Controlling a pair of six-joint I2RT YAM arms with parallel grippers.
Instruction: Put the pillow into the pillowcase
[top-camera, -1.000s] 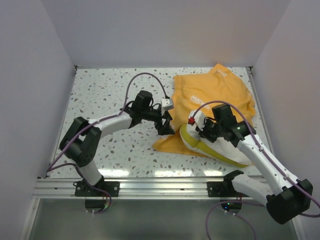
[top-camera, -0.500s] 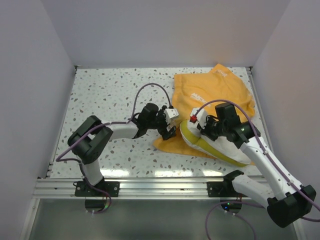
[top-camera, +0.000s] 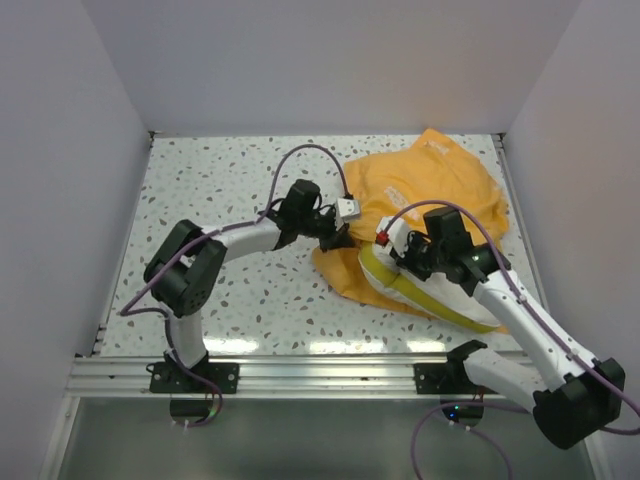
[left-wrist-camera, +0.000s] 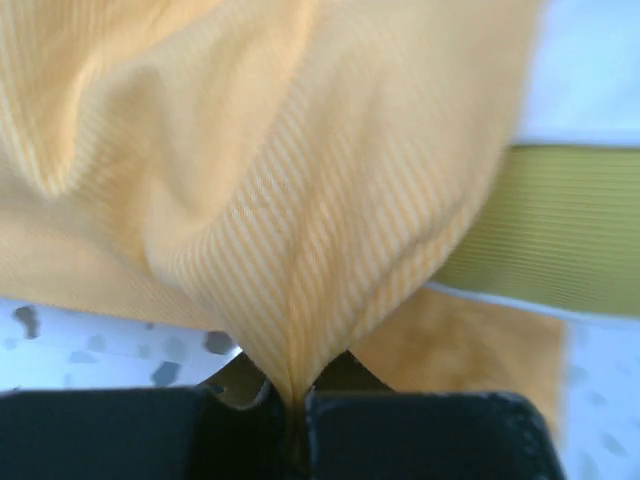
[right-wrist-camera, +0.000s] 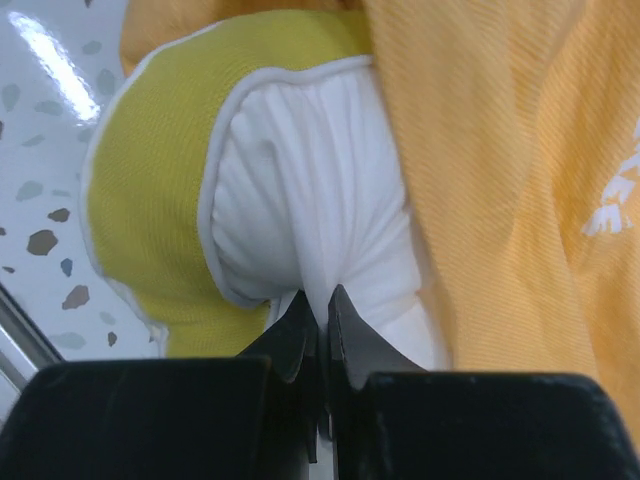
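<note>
Writing: the only lettering is white print (right-wrist-camera: 612, 205) on the orange pillowcase (top-camera: 440, 185). It is cut off at the right wrist view's edge and is a small smear in the top view, so it can't be read in either. No brand or label is legible.

Left arm (top-camera: 240, 240): upper link folded back over its base, forearm stretched right and low across the speckled worktop (top-camera: 220, 180) to the case's left edge. Left tool (left-wrist-camera: 298, 405): pressed together, pinching a fold of the pillowcase. In the left wrist view the ribbed cloth fans up out of the closed tips, lifted off the worktop.

Right arm (top-camera: 520, 310): runs from the near-right corner up and left, lying over the pillow (top-camera: 420, 285), wrist pointing left. Right tool (right-wrist-camera: 322, 310): tips nearly together, pinching a gather of the pillow's white fabric, which puckers into them.

Pillow: right-near part of the worktop. Most of the pillow is exposed, with the yellow-green strip (right-wrist-camera: 150, 200) in view. The case is draped over the far side and bunched, and its edge meets the pillow just beside the right tool.
</note>
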